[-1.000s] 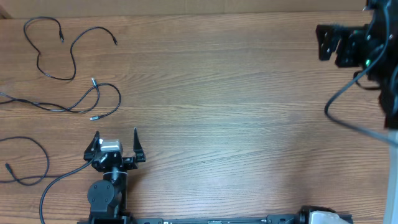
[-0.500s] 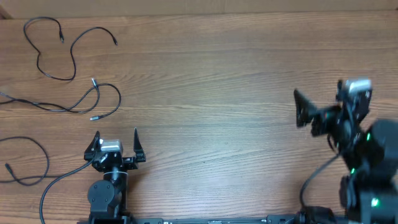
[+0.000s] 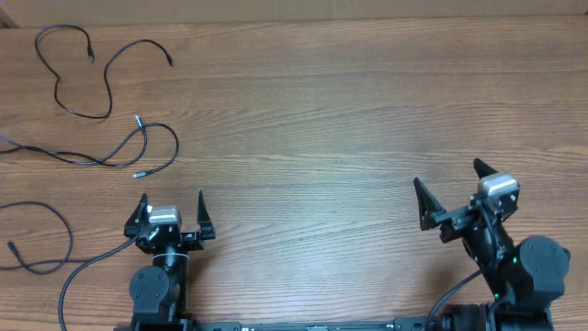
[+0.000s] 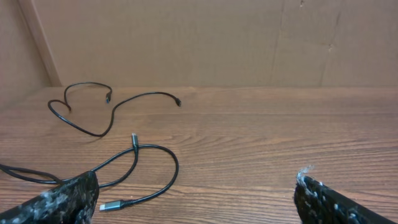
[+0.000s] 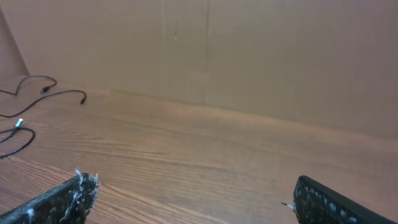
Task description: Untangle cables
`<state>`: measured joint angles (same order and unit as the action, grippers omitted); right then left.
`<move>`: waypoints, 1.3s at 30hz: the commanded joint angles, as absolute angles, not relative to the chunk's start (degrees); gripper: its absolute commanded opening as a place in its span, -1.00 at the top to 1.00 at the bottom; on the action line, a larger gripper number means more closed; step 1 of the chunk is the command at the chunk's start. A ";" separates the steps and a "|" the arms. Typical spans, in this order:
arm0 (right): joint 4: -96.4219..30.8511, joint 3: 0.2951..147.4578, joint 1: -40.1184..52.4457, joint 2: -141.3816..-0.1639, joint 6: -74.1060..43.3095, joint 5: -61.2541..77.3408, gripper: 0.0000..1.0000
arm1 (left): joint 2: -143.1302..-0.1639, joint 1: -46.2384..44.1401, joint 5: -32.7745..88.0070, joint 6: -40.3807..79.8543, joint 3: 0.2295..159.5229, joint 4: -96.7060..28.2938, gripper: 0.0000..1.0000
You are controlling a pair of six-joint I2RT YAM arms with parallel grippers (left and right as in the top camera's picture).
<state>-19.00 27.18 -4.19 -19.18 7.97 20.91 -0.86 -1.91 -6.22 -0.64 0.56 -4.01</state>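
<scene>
Three thin black cables lie apart on the wooden table at the left. One cable [image 3: 87, 69] winds at the far left corner, also in the left wrist view [image 4: 102, 111]. A second cable [image 3: 138, 152] loops below it, with a silver plug in the left wrist view [image 4: 146, 177]. A third cable [image 3: 41, 239] curves at the left edge. My left gripper [image 3: 172, 204] is open and empty, just near of the second cable. My right gripper [image 3: 450, 184] is open and empty at the front right, far from all cables.
A brown cardboard wall [image 4: 205, 43] stands along the table's far edge. The thicker black arm cable [image 3: 78, 280] runs from the left gripper toward the front left.
My right arm has swung from the far right corner down to the front right of the table. The left arm and the cables have not moved.
</scene>
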 commanded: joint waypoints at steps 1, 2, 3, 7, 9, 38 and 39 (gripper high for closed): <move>-18.31 24.75 -3.60 -15.03 9.58 21.74 -1.00 | -0.25 -2.24 -5.91 -1.74 0.27 -3.92 -0.99; -18.28 24.47 -3.57 -14.70 9.56 21.76 -1.00 | -0.25 -2.24 -5.91 -1.74 0.27 -3.92 -0.99; -18.22 23.92 -3.55 -14.50 9.54 22.00 -1.00 | -0.25 -2.24 -5.93 -1.74 0.27 -3.92 -1.00; -18.15 22.63 -3.42 -13.87 9.56 21.98 -1.00 | -0.25 -2.24 -5.91 -1.74 0.27 -3.92 -1.00; -18.02 21.71 -3.42 -13.02 9.56 21.98 -1.00 | -0.25 -2.24 -5.93 -1.74 0.27 -3.92 -1.00; -8.08 5.76 -0.97 -0.14 7.62 15.99 -1.00 | -0.25 -2.24 -5.93 -1.74 0.27 -3.92 -0.99; -7.68 5.48 -0.97 -0.14 7.05 15.44 -1.00 | -0.25 -2.24 -5.93 -1.76 0.27 -3.92 -1.00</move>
<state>-8.62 6.70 -1.34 -0.89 10.41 19.00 -0.86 -1.91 -6.22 -0.64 0.56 -4.03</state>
